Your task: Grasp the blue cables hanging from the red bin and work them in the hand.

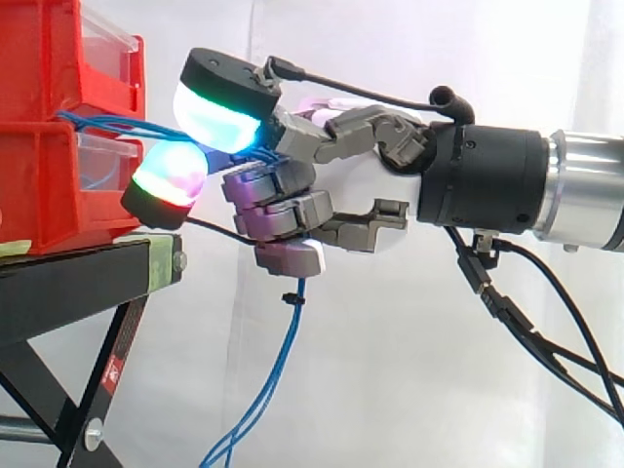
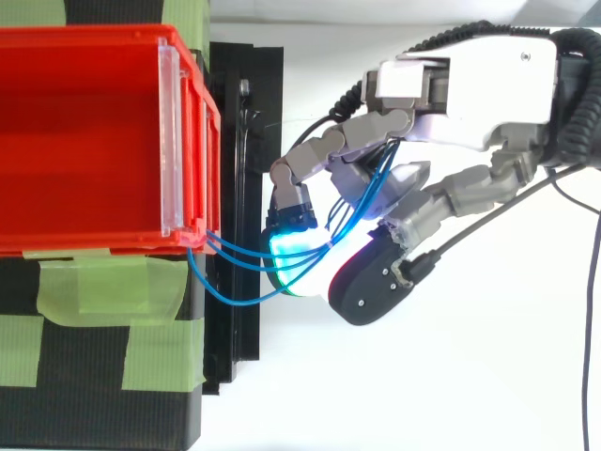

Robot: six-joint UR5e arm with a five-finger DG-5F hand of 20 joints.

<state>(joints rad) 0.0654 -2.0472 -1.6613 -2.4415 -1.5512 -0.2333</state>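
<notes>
We see a white curtain [image 1: 409, 380], evenly lit, hanging in soft folds across the centre and right of the frame. At lower left a black stand [image 1: 58, 291] rests on angled legs. From above, strips of green tape [image 2: 103, 291] cross its top at left.

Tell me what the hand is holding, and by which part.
The hand holds the blue cables, fingers curled round the stretch just out from the red bin; their free length hangs below the hand.
</notes>
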